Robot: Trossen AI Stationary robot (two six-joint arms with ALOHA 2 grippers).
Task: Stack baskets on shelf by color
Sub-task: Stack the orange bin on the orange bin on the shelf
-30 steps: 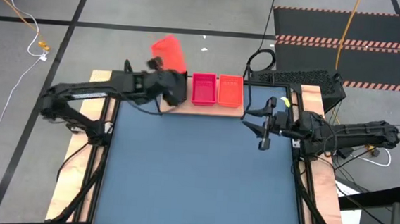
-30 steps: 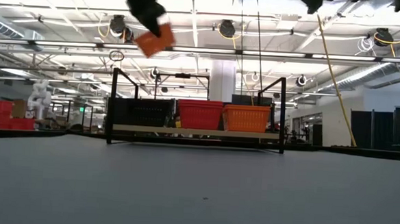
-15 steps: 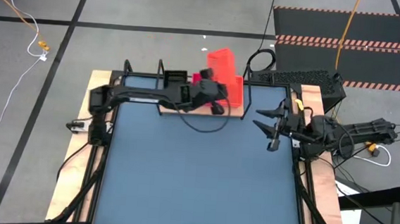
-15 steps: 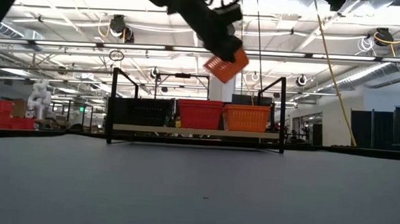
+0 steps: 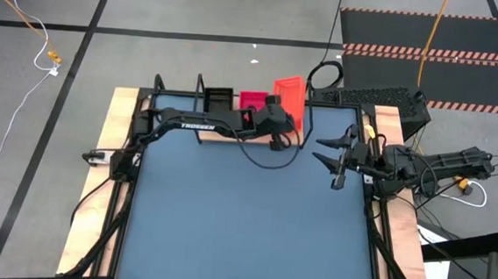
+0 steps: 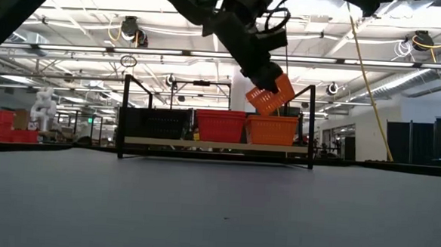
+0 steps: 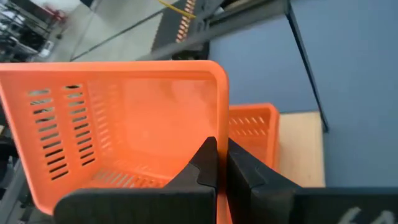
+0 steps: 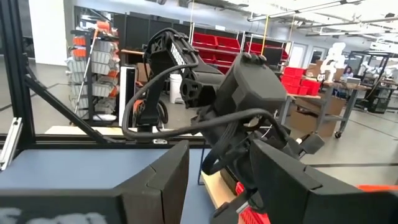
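The left gripper (image 6: pixel 265 86) is clenching the rim of an orange basket (image 6: pixel 272 96), which is hanging tilted from its fingers (image 7: pixel 208 163) in the air. Directly beneath that claw, on the shelf (image 6: pixel 215 145), another orange basket (image 6: pixel 270 130) is sitting at the end, with a pinkish-red basket (image 6: pixel 220 126) beside it and a black basket (image 6: pixel 156 123) beyond. The right gripper (image 5: pixel 338 154) is waiting with fingers spread apart, off to the side over the blue table (image 5: pixel 252 228), well apart from the shelf.
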